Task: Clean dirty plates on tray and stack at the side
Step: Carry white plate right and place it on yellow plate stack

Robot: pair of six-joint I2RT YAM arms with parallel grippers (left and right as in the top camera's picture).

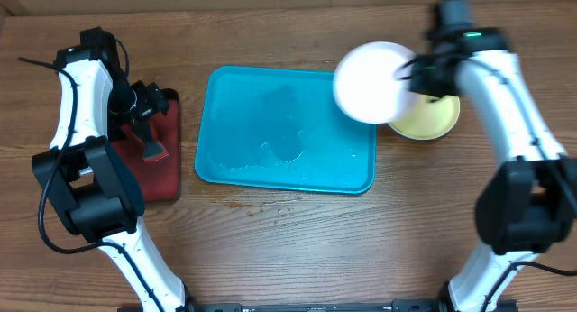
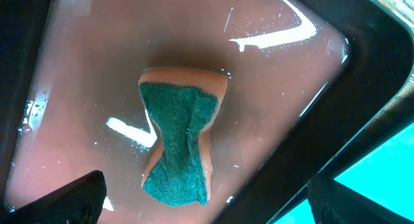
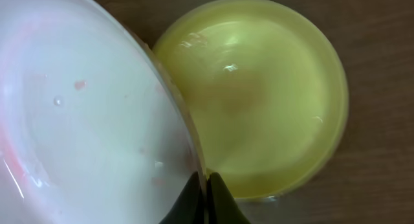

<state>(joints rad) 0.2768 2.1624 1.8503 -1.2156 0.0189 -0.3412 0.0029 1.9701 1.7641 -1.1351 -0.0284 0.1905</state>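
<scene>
White round plastic plate (image 1: 371, 82), faintly red-smeared, was pinched at its rim by the right gripper (image 3: 206, 185). It overlapped the teal rectangular plastic tray (image 1: 225, 159) at its corner and the yellow-green plate (image 1: 435, 123) beside it. Left gripper (image 2: 207, 210) stood wide over the orange-green sponge (image 2: 181, 140) in the dark red tray (image 2: 84, 68).

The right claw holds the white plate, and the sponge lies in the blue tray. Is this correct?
Not quite. The sponge lies in the dark red tray, not the blue tray, as the left wrist view shows. The right claw does hold the white plate.

two plates (image 1: 371, 82) (image 1: 433, 121), two trays (image 1: 225, 123) (image 1: 165, 172), one sponge (image 2: 181, 143)
</scene>
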